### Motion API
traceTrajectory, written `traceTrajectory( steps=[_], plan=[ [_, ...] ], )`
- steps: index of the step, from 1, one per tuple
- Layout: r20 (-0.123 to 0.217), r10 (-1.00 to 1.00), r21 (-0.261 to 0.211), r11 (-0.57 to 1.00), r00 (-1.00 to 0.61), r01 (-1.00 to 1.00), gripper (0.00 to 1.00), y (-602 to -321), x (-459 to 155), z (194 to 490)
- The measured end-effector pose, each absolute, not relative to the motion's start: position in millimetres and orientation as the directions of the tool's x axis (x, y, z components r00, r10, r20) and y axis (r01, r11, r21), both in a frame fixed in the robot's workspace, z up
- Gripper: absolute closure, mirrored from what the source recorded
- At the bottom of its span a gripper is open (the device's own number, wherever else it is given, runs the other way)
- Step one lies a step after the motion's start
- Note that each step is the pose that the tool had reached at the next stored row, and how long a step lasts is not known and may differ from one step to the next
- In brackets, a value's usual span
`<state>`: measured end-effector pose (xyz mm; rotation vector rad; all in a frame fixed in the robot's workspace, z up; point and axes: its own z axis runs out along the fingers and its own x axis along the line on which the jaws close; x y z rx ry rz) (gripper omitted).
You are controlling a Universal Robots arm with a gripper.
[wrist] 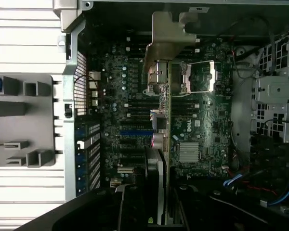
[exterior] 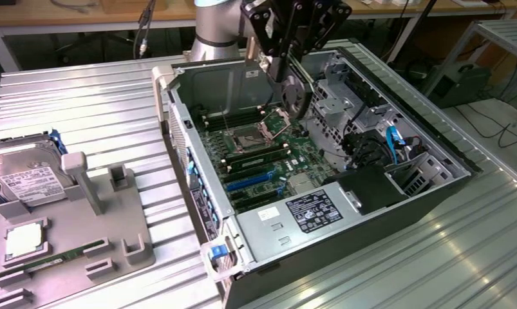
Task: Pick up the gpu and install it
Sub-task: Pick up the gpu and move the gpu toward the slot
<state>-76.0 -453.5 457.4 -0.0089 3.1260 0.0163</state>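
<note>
Gpu [wrist: 164,159] edge-on, broad faces hidden in the wrist view only

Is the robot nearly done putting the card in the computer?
About halfway. Done: the gpu has been picked up. In hand: the pincer grips it, and it hangs upright over the board inside the open case. Left: it is not yet pushed into any slot; the blue slot sits bare.
</note>
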Motion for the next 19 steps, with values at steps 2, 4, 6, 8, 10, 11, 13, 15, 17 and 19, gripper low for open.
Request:
traceTrajectory(
  steps=[2, 4, 6, 8, 10, 11, 13, 15, 17, 19],
  plan=[
    [-0.016, -0.004, 0.011, 1.000, -1.000, -0.005, 0.72, -454, -70, 457],
    [-0.016, -0.002, 0.010, 1.000, -1.000, -0.003, 0.72, -453, -60, 457],
    [-0.016, -0.001, 0.010, 1.000, -1.000, -0.001, 0.72, -453, -51, 457],
    [-0.016, 0.001, 0.010, 1.000, -1.000, 0.001, 0.72, -453, -44, 457],
    [-0.016, 0.003, 0.010, 1.000, -1.000, 0.003, 0.72, -453, -37, 457],
    [-0.016, 0.004, 0.010, 1.000, -1.000, 0.003, 0.72, -453, -33, 457],
    [-0.016, 0.007, 0.010, 1.000, -1.000, 0.007, 0.72, -453, -22, 457],
    [-0.016, 0.008, 0.010, 1.000, -1.000, 0.008, 0.72, -453, -20, 457],
    [-0.016, 0.008, 0.010, 1.000, -1.000, 0.008, 0.72, -453, -20, 457],
    [-0.016, 0.008, 0.010, 1.000, -1.000, 0.008, 0.72, -453, -20, 457]
  ],
)
